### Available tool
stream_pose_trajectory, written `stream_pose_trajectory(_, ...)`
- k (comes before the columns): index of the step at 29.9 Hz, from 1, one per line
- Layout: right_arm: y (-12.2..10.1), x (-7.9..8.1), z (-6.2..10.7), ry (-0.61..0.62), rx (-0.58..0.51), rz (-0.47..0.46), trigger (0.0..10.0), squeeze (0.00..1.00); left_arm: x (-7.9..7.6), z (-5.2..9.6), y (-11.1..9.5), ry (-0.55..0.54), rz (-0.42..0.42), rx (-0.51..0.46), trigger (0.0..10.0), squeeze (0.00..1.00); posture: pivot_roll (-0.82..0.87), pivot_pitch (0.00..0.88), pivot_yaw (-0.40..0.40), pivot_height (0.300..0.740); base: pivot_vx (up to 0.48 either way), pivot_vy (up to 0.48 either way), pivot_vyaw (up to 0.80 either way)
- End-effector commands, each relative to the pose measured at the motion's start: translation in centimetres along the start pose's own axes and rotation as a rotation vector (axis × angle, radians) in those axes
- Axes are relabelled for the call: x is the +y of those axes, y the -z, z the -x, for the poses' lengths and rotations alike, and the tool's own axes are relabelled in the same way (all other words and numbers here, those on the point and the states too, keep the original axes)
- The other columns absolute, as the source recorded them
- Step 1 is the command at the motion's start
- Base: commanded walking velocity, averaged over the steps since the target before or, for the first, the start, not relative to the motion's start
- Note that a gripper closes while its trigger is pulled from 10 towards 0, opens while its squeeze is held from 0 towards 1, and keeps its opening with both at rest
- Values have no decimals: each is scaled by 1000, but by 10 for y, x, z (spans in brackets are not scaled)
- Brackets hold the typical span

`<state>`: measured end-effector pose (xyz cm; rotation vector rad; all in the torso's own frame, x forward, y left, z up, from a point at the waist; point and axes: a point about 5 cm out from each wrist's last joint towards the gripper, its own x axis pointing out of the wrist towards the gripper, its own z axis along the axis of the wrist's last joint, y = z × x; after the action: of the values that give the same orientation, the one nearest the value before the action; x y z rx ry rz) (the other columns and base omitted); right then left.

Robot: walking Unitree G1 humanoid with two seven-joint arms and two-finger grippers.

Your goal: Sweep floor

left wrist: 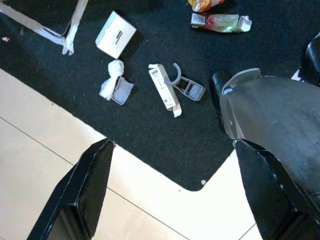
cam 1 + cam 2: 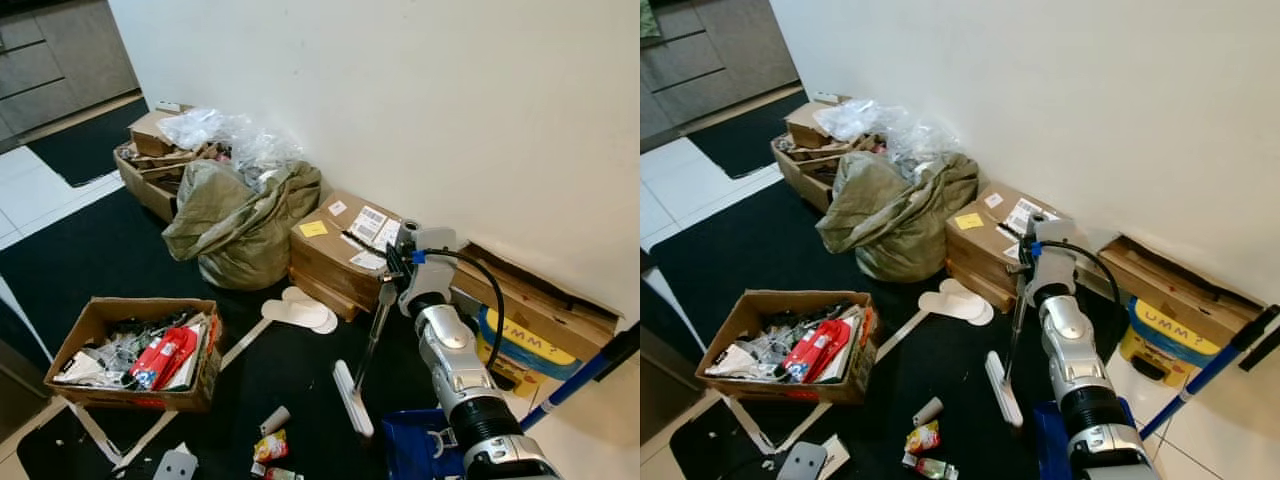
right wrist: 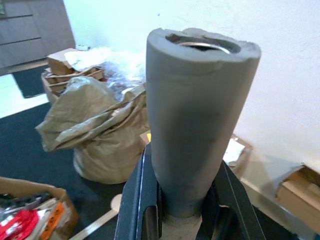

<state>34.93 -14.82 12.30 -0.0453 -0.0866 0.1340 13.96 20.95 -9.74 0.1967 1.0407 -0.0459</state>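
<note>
your right claw (image 3: 182, 220) is clamped on the broom (image 2: 372, 345) handle, your left claw (image 1: 175, 195) hangs apart, and litter (image 2: 923, 437) on the mat (image 2: 90, 250) means sweeping has barely begun.

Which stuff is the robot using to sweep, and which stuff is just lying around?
For sweeping:
- the broom, its grey foam handle held in the right hand
- the blue dustpan
- litter on the black mat: a snack wrapper, a small roll

Just lying about:
- the box of junk
- the green sack
- the taped cardboard boxes
- the white slippers
</note>
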Motion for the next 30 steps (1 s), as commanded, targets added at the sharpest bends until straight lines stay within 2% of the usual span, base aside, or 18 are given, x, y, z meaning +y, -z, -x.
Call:
stream_pose_trajectory(1, 1, 10, -2, -39, 18, -58, 10000, 0, 0, 2, 9, -13, 12, 40, 10000, 0, -125, 74, 21, 740, 0, 0, 0)
stream_pose_trajectory(6, 14, 28, 2, -104, 86, -181, 10000, 0, -4, 1, 10, -15, 20, 41, 10000, 0, -158, 45, 4, 740, 0, 0, 0)
stream_pose_trajectory(7, 14, 28, 2, -104, 86, -181, 10000, 0, -4, 1, 10, -15, 20, 41, 10000, 0, -158, 45, 4, 740, 0, 0, 0)
stream_pose_trajectory(8, 20, 36, 5, -124, 111, -202, 10000, 0, -5, 1, 9, -18, 29, 35, 10000, 0, -166, 37, 6, 740, 0, 0, 0)
stream_pose_trajectory(10, 24, 42, 7, -145, 133, -203, 10000, 0, -4, 0, 5, -23, 46, 25, 10000, 0, -170, 36, 9, 740, 0, 0, 0)
stream_pose_trajectory(12, 24, 42, 7, -145, 133, -203, 10000, 0, -4, 0, 5, -23, 46, 25, 10000, 0, -170, 36, 9, 740, 0, 0, 0)
stream_pose_trajectory(17, 29, 51, 5, -164, 165, -234, 10000, 0, 6, -2, -9, -60, 122, -20, 10000, 0, -168, 8, 33, 740, 0, 0, 0)
stream_pose_trajectory(22, 31, 52, 4, -158, 184, -232, 10000, 0, 8, -2, -8, -65, 113, -9, 10000, 0, -158, 0, 34, 740, 0, 0, 0)
stream_pose_trajectory(25, 31, 51, 2, -161, 187, -229, 10000, 0, 9, -3, -16, -77, 132, -28, 10000, 0, -150, 0, 26, 740, 0, 0, 0)
stream_pose_trajectory(26, 31, 51, 1, -166, 185, -239, 10000, 0, 10, -4, -25, -79, 144, -52, 10000, 0, -141, 0, 31, 740, 0, 277, 0)
stream_pose_trajectory(30, 30, 52, 1, -177, 179, -238, 10000, 0, 10, -6, -34, -74, 125, -73, 10000, 0, -126, 25, 46, 740, 0, 290, 0)
